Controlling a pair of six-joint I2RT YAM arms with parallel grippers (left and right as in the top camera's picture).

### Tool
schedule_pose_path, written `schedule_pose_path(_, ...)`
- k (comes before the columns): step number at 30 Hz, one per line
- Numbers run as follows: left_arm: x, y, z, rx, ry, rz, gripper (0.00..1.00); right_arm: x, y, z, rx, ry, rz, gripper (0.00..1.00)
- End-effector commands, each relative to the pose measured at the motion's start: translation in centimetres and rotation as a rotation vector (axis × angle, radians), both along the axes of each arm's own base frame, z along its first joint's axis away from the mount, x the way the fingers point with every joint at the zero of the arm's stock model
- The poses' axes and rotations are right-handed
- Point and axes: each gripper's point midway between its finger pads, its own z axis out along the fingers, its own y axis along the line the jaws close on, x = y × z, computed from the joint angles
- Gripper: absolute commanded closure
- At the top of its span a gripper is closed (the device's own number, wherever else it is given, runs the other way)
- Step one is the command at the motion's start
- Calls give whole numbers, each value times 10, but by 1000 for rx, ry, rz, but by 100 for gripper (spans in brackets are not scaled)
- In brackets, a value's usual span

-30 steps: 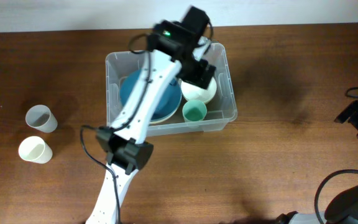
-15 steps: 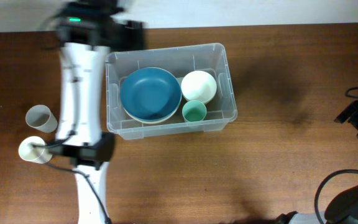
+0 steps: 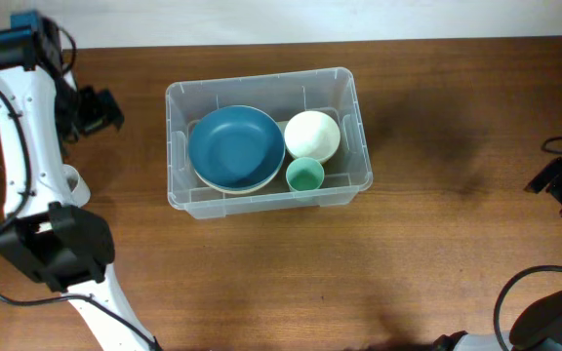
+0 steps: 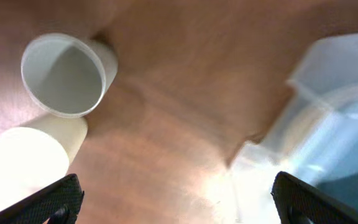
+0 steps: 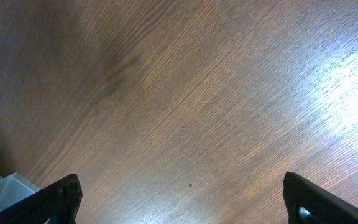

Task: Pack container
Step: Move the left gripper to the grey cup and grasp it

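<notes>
Left tool (image 3: 96,109) is hanging wide open and empty near a translucent grey plastic cup (image 4: 64,74) and cream cup (image 4: 33,158), clear rectangular plastic container (image 3: 357,136) sitting mid-way across the desk (image 3: 437,244), right tool (image 5: 182,205) also gaping empty, so an off-centre descent is risking toppling either cup.

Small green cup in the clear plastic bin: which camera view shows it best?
Overhead: the small green cup sits fully visible beside the white bowl. Both wrist views catch only a corner of the clear plastic bin, no cup.
</notes>
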Motion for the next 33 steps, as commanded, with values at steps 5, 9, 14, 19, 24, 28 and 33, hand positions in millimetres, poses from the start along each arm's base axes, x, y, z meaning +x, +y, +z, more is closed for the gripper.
schedule_pose_path(5, -13, 34, -32, -3, 31, 102, 1, -1, 0, 5, -10, -14, 1, 1)
schedule_pose_path(9, -14, 44, -49, -4, 39, 124, 1, -1, 0, 5, -10, -14, 1, 1)
schedule_pose_path(14, -14, 52, -77, -4, 44, 141, 0, -1, 0, 5, -10, -14, 1, 1)
schedule_pose_path(19, -16, 53, -99, 1, 56, 144, 1, -1, 0, 5, -10, -14, 1, 1)
schedule_pose_path(24, -19, 58, -116, 26, 64, 147, 1, -1, 0, 5, -10, -14, 1, 1)
schedule_pose_path(28, -22, 60, -121, 40, 76, 147, 1, -1, 0, 5, -10, -14, 1, 1)
schedule_pose_path(33, -23, 65, -125, 68, 77, 149, 1, -1, 0, 5, -10, -14, 1, 1)
